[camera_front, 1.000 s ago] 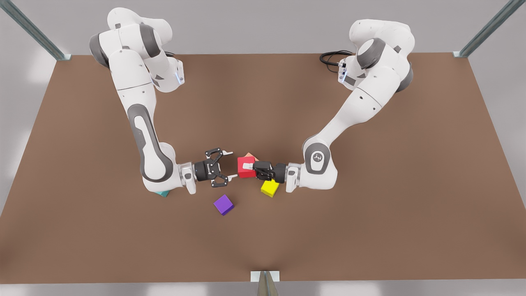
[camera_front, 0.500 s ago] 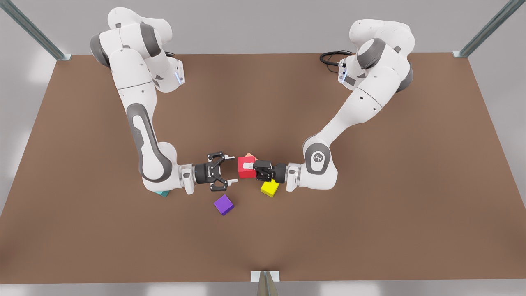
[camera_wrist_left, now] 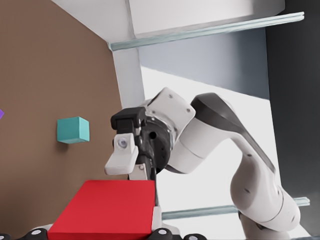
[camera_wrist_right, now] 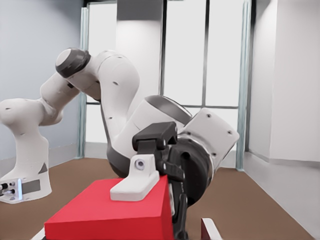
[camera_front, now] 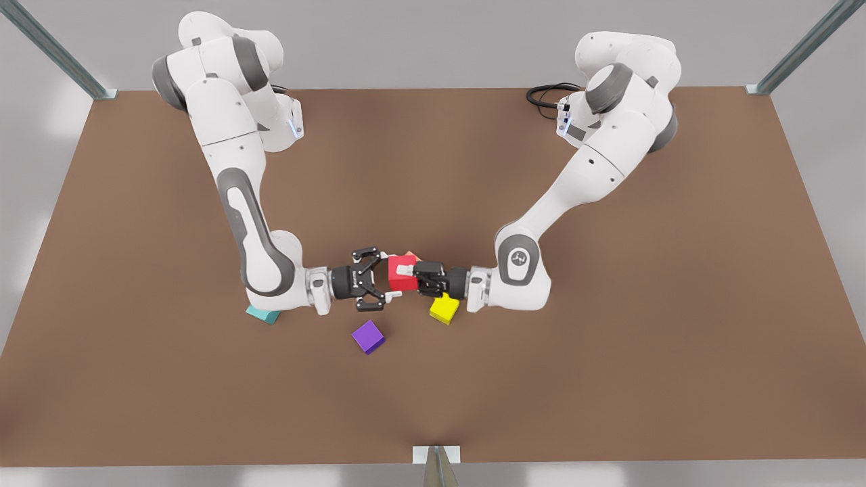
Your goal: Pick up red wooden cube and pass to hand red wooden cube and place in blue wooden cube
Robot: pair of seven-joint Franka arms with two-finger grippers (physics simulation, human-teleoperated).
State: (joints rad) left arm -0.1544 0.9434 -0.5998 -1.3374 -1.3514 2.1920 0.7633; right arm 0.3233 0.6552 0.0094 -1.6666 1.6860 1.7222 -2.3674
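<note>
The red wooden cube (camera_front: 400, 283) hangs high above the table's middle, and my left gripper (camera_front: 406, 274), on the arm at the front view's right, is shut on it, one white finger (camera_wrist_right: 135, 187) lying on its top face. My right gripper (camera_front: 388, 276), on the arm at the front view's left, is open. Its fingers (camera_wrist_left: 120, 160) flank the cube's free end on the far and near sides, with a small gap. The cube (camera_wrist_left: 105, 210) (camera_wrist_right: 110, 215) is large in both wrist views. The blue wooden cube (camera_front: 262, 314) (camera_wrist_left: 73, 130) rests on the table beside the right arm's elbow.
A yellow cube (camera_front: 444, 309) lies under the left wrist. A purple cube (camera_front: 368, 336) sits nearer the front edge, and a salmon cube (camera_front: 411, 256) peeks out behind the red one. A black cable (camera_front: 544, 95) coils at the table's (camera_front: 609, 379) far edge.
My right gripper has slid toward the front view's right until its open fingers reached around the red cube's end. The left gripper has shifted slightly toward it, cube still held.
</note>
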